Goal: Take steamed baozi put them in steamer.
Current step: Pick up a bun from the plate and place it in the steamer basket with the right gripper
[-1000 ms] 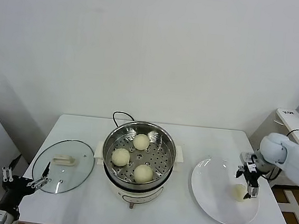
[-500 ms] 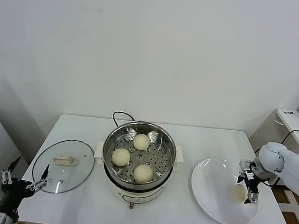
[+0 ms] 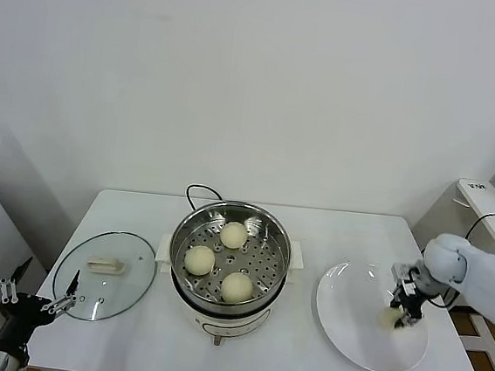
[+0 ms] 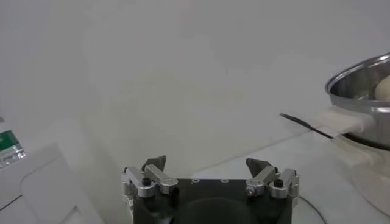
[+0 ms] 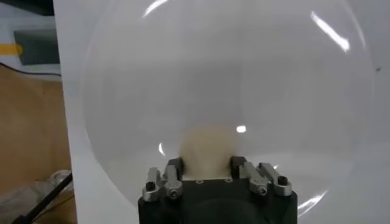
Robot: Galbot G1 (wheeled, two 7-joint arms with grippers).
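Right tool point(image 3: 402, 310) straddles the last baozi point(image 3: 389, 317) on the plate point(image 3: 347, 331), fingers spread; left tool point(image 3: 39, 300) open, parked near-left

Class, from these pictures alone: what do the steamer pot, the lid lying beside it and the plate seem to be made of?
The steamer pot looks like polished stainless steel: mirror-bright wall, perforated floor, on a white base, probably plastic. The lid seems clear glass, since the table shows through it, with a white handle. The plate is glossy white with sharp highlights, perhaps glazed ceramic or glass; the pictures cannot settle which.

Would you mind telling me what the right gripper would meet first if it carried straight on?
The right gripper would meet the last baozi, lying between its open fingers on the plate.
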